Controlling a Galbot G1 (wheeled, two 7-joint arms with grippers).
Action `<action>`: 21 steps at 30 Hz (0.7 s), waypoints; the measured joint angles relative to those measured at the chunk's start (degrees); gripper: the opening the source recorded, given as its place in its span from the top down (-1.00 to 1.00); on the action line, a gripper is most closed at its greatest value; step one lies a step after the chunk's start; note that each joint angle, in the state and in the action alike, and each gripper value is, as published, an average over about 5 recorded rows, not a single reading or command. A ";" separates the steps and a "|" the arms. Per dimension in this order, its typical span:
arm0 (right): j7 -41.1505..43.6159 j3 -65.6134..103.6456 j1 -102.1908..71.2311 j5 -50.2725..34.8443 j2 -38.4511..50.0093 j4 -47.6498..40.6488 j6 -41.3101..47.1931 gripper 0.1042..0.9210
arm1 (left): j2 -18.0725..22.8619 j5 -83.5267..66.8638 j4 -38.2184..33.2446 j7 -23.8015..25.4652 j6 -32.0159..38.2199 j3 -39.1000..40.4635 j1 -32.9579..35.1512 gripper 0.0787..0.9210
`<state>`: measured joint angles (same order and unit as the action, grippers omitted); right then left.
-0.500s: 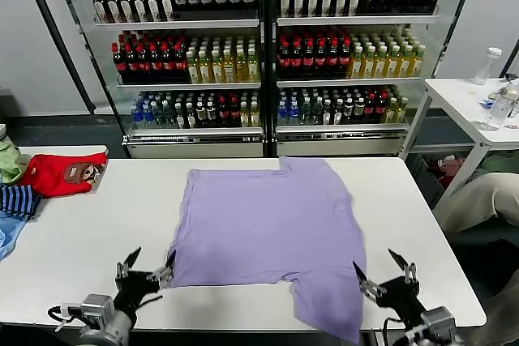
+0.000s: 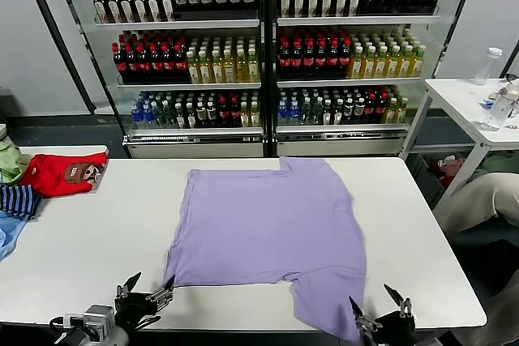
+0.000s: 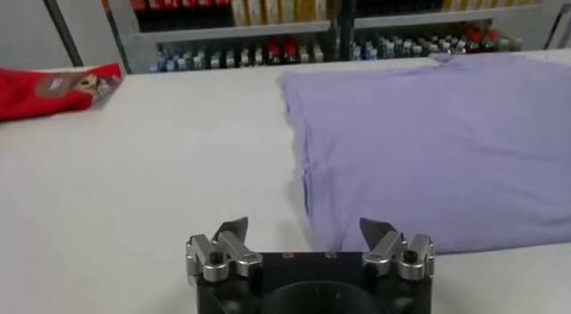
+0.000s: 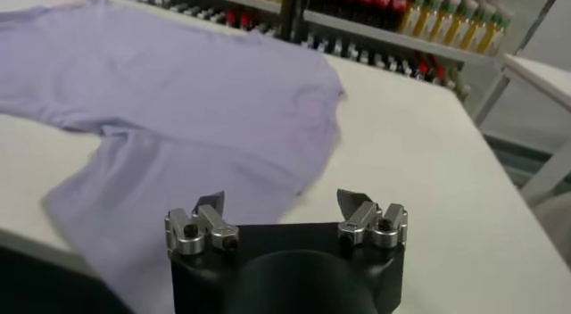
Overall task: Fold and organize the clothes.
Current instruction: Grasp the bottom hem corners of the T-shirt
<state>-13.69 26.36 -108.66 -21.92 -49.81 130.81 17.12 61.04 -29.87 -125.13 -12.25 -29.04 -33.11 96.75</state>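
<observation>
The lavender T-shirt (image 2: 268, 228) lies spread flat on the white table (image 2: 73, 241), plain side up, with one sleeve hanging over the front edge at the right. It also shows in the left wrist view (image 3: 428, 137) and the right wrist view (image 4: 169, 102). My left gripper (image 2: 146, 291) is open and empty at the front edge, just left of the shirt's near corner. My right gripper (image 2: 377, 307) is open and empty at the front edge, beside the hanging sleeve.
A red garment with a brown cartoon patch (image 2: 63, 174) and a blue striped garment (image 2: 18, 200) lie at the table's far left. Drink shelves (image 2: 268, 46) stand behind the table. A second white table (image 2: 474, 99) with bottles stands at the right.
Both grippers have drawn back toward the front edge and sit lower in the head view. The right one moved more. The shirt has not moved.
</observation>
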 measured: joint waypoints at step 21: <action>-4.19 -4.58 2.32 -5.95 0.65 -0.12 2.76 0.11 | 1.57 0.10 3.42 3.21 1.25 0.92 -0.87 0.00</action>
<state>-17.87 21.78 -106.33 -27.87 -49.16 130.69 19.88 62.60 -29.78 -121.72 -9.04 -27.79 -32.19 95.88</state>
